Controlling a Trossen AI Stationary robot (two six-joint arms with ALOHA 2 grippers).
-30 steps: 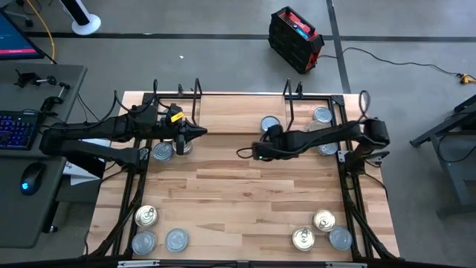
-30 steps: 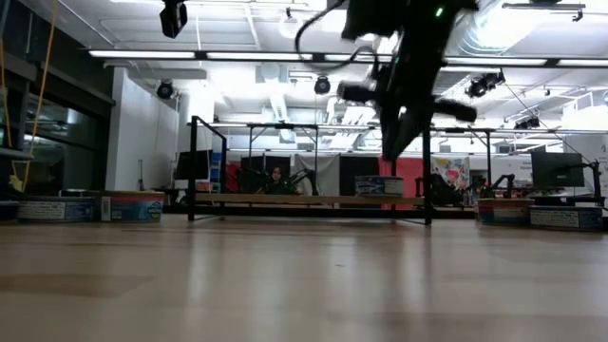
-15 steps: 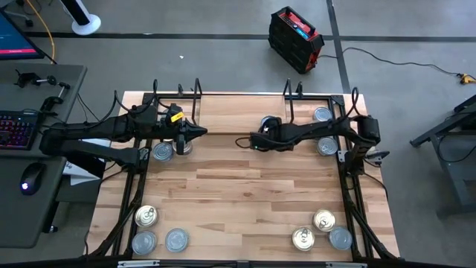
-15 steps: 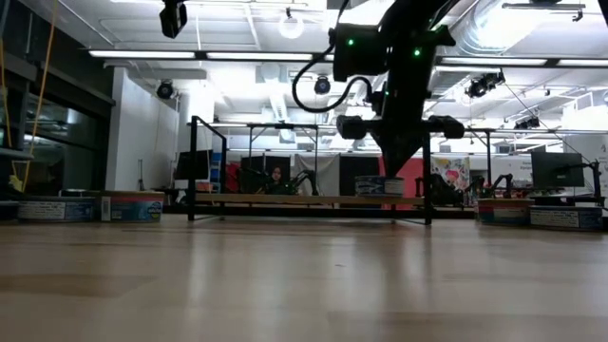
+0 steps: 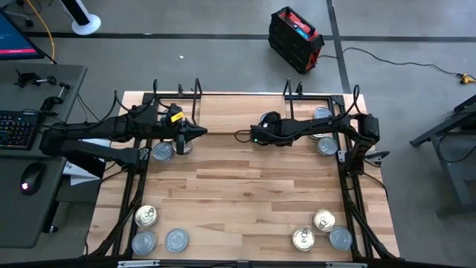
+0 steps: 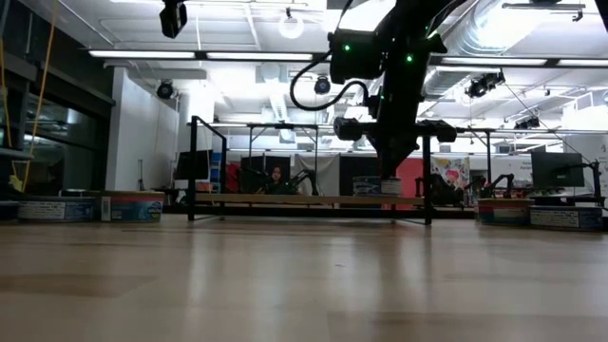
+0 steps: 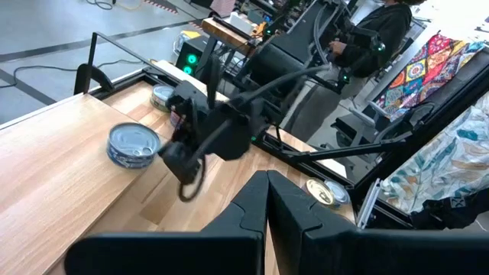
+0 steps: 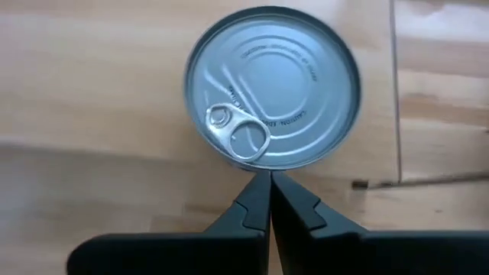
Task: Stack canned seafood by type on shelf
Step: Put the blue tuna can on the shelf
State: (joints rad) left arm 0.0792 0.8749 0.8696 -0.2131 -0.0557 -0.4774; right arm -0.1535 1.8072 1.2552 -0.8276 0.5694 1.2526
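A silver tin with a pull tab lies flat on the wood; the left wrist view shows this tin too. My right gripper is shut, its tips at the tin's near rim, and it slants down over the table's far middle. My left gripper is shut and hangs above the table's left side. The shelf stands along the far edge. Other tins lie by the left arm and at the far right. My right gripper's shut fingertips stand at the silver tin's rim, coming at it from above on a slant. Whether they touch the tin cannot be told. The tin lies flat on the wood.
Three tins lie at the near left corner and three at the near right. One more tin lies under the right arm. Black frame bars run along both table sides. The table's middle is bare wood.
My right gripper has swung toward the table's far edge and sunk a little, ending at the silver tin. The left arm has kept still.
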